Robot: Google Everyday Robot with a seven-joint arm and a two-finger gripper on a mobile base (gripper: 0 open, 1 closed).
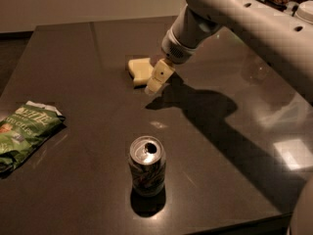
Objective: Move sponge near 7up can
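The gripper hung right at the sponge edge, open or closed, couldn't tell; roomy tabletop stretched to the can.

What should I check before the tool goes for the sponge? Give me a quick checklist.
1. Sponge findable: ok; it lies flat on the table, far side.
2. Tool position: ok; it hangs low, close beside the sponge's edge.
3. Tool touching sponge: cannot tell.
4. 7up can upright: ok; it stands near the front edge.
5. Path from sponge to 7up can: ok; bare tabletop between them, snack bag far off to the side.
6. Sponge near 7up can: not ok; a wide gap separates them.
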